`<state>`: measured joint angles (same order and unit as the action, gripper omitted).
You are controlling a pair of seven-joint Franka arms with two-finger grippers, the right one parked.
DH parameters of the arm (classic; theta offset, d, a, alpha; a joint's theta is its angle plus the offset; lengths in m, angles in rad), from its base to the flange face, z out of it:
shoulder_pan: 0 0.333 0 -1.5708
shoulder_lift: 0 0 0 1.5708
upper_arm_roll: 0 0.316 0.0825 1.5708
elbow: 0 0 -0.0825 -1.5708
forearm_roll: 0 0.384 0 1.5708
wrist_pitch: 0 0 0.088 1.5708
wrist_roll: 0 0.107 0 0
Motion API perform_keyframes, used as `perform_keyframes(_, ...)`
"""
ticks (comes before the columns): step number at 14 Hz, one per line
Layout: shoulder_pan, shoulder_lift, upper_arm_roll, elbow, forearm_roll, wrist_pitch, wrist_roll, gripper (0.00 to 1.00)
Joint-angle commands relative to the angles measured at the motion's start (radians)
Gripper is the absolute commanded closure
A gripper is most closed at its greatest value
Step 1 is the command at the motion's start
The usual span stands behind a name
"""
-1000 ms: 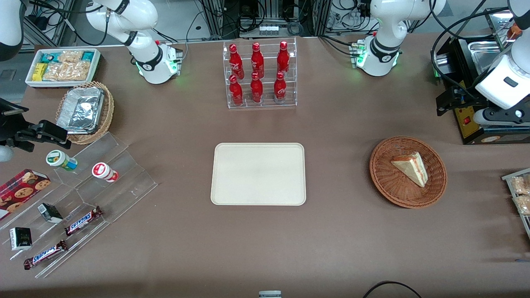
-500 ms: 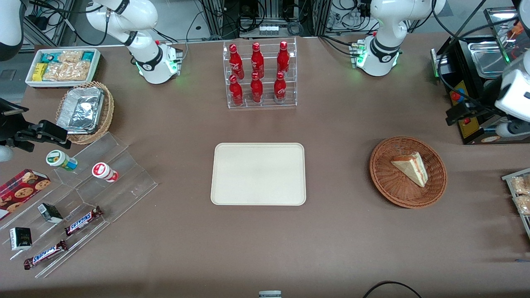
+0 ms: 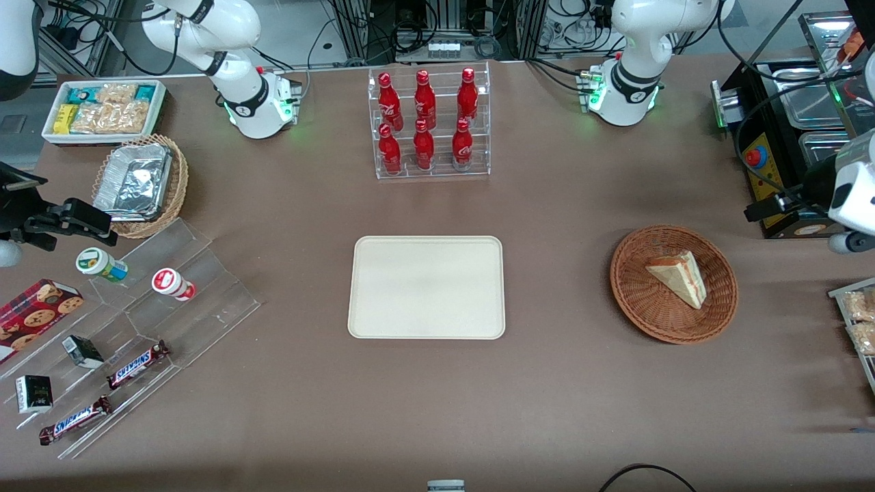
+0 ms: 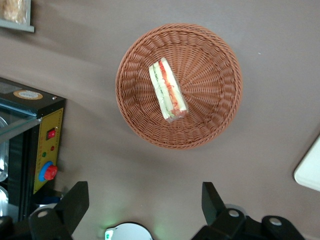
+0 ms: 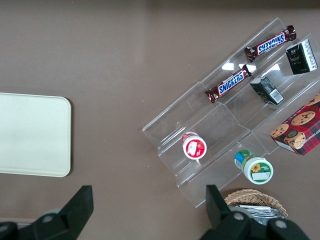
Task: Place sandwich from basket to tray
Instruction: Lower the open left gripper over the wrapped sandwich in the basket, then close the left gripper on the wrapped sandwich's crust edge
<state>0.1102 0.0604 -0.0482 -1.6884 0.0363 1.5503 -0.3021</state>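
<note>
While the brown bench (image 3: 437, 410) is carrying goods along its whole length, a clear stepped display (image 3: 137, 342) is sitting toward the parked arm's end, holding Snickers bars (image 3: 137, 364), two small cups (image 3: 102, 264) and a cookie box (image 3: 34, 314). Farther from the front camera at that end, a tan wicker basket with a foil container (image 3: 140, 183) and a white bin of snack packets (image 3: 102, 109) are lying. A clear rack of red bottles (image 3: 429, 123) is standing mid-bench, and nearer the camera than it the cream tray (image 3: 427, 287) is lying flat with nothing on it. Toward the working arm's end the reddish-brown basket (image 3: 673, 283) is resting well apart from the tray, with the sandwich (image 3: 678, 279) lying inside it, red and green filling showing along the cut edge (image 4: 167, 90). A black appliance with a red button (image 3: 765, 184) is standing beside the basket, farther from the camera. The gripper (image 4: 142, 205) is hanging above the bench near the basket, its fingers (image 4: 75, 200) spread wide and holding nothing; in the front view only the arm's end (image 3: 847, 198) is showing at the frame edge.
</note>
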Motion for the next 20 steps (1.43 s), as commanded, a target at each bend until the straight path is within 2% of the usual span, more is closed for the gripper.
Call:
perform_keyframes(1, 0.017, 0.002, -0.012, -0.081, 0.016, 0.077, -0.089, 0.00)
perform_keyframes(9, 0.023, 0.007, -0.012, -0.359, -0.004, 0.457, -0.383, 0.03)
perform_keyframes(14, 0.023, 0.111, -0.012, -0.393, -0.029, 0.591, -0.540, 0.02)
perform_keyframes(20, 0.023, 0.162, -0.012, -0.484, -0.029, 0.749, -0.546, 0.02)
